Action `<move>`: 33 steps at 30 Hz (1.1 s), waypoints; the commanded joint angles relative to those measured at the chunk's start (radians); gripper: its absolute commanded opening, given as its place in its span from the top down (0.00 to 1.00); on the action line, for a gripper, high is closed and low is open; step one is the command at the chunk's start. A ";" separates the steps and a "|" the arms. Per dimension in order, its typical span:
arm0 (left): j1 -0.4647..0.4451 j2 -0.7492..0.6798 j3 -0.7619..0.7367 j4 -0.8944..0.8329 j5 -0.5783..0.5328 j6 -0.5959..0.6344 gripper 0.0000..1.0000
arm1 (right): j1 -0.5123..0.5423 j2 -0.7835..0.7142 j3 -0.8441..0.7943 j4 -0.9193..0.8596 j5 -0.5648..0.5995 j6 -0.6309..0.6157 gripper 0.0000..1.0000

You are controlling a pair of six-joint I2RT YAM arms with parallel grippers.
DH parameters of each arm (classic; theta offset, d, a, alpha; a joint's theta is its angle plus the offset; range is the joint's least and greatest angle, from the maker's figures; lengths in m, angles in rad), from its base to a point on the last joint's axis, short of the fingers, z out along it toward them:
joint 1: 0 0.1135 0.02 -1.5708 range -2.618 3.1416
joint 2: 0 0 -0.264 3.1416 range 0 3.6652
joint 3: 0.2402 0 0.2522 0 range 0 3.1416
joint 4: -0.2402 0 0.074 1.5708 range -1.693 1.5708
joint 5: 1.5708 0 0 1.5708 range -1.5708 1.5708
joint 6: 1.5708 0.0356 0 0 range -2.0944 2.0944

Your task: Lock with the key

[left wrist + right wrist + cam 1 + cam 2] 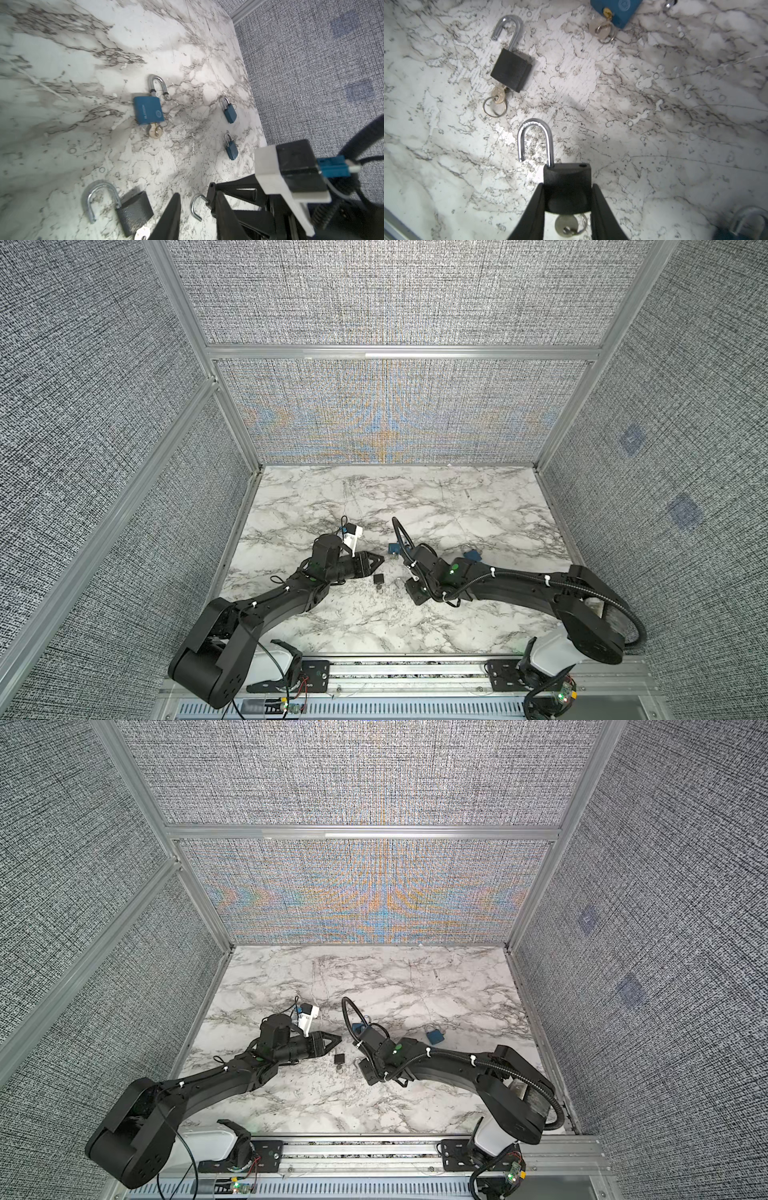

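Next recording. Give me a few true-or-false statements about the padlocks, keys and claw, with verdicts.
1. The right claw grips a black padlock by its body. True.
2. Its shackle is shut. False: it stands open.
3. A key sits in the held padlock. True.
4. The other black padlock, lying loose, has no key. False: a ringed key is in it.
5. Every padlock is black. False: a blue padlock lies there too.
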 commanded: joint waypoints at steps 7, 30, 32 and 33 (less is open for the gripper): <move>-0.032 0.078 0.015 0.095 0.094 0.001 0.65 | -0.037 -0.061 0.054 0.018 -0.033 -0.008 0.71; -0.058 0.138 0.045 0.186 0.133 -0.032 0.69 | -0.053 -0.080 0.078 0.006 -0.048 -0.015 0.71; -0.060 0.145 0.048 0.190 0.135 -0.034 0.72 | -0.053 -0.081 0.080 0.006 -0.051 -0.016 0.71; -0.062 0.148 0.051 0.192 0.135 -0.034 0.74 | -0.053 -0.081 0.080 0.005 -0.052 -0.015 0.71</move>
